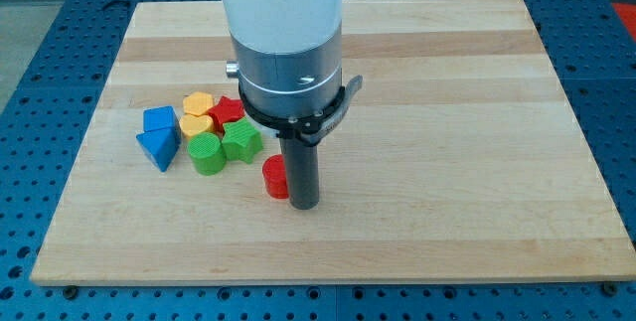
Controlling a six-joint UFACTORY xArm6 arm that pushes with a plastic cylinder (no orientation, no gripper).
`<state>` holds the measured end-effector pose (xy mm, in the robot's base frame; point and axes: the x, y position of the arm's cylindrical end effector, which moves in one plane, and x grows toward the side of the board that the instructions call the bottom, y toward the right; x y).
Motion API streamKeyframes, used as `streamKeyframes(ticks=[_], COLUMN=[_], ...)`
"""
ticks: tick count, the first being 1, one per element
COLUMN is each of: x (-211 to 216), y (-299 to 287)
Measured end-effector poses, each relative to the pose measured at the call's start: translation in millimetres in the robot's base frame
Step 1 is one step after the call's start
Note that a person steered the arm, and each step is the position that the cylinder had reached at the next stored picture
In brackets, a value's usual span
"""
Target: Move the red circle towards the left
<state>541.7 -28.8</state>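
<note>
The red circle (273, 177) is a small red cylinder on the wooden board (447, 112), a little left of the view's centre. My tip (302, 205) stands right against its right side, touching or nearly touching it. The rod hangs from a large white and silver arm body that hides part of the board above. To the left of the red circle lies a tight cluster of other blocks.
The cluster holds a green star-like block (241, 141), a green round block (207, 154), a red star-like block (228, 110), two yellow blocks (199, 102) (195, 125), a blue block (159, 119) and a blue triangle (157, 148). Blue pegboard surrounds the board.
</note>
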Motion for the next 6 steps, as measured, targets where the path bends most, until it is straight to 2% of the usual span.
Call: streamKeyframes(ticks=[1,3,6], x=[-11,-29,-14], y=[16,6,-68])
